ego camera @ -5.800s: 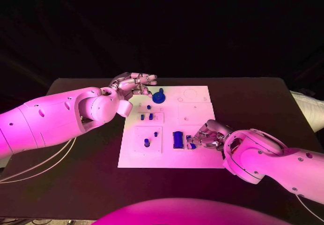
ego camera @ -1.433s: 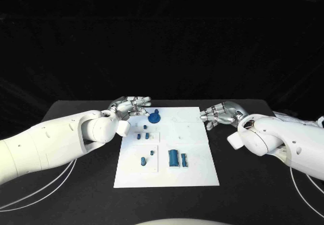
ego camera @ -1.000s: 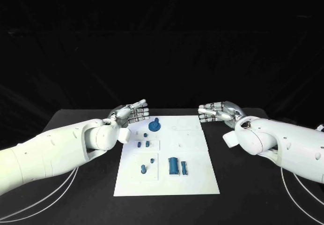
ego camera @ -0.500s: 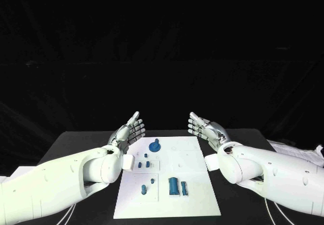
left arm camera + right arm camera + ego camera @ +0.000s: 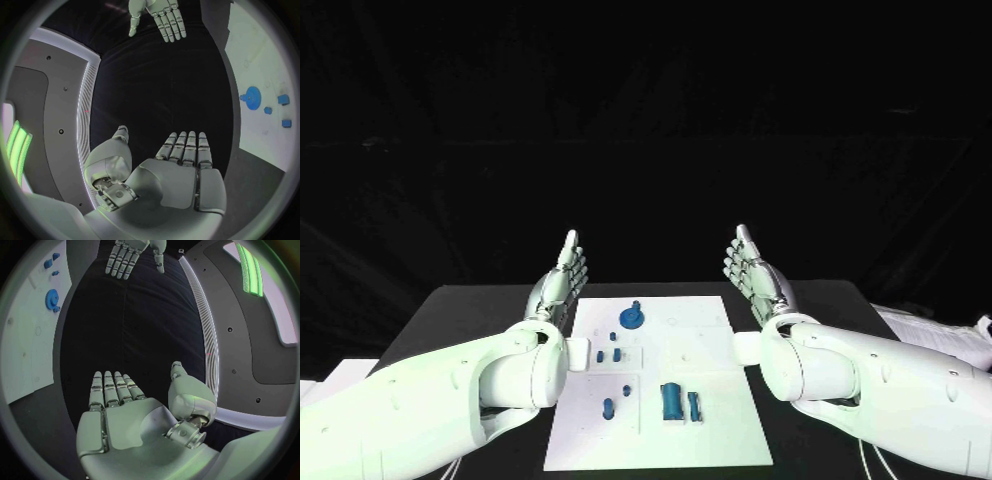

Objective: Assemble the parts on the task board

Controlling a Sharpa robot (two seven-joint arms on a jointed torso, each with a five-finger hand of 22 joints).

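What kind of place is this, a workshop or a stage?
Probably a robot test or demo bench: a black table against a dark backdrop, a white task board with small blue parts, and both hands raised empty.

Black table [image 5: 473,300], matte, lying under a straight far edge. Behind it, toward 12 o'clock, a black curtain [image 5: 646,150] hanging in faint vertical folds. At 3 o'clock, off the table's edge, a crumpled white sheet [image 5: 942,325], what it is not clear. At 8 o'clock, beside the table's corner, a pale flat patch [image 5: 329,372], too dim to identify.
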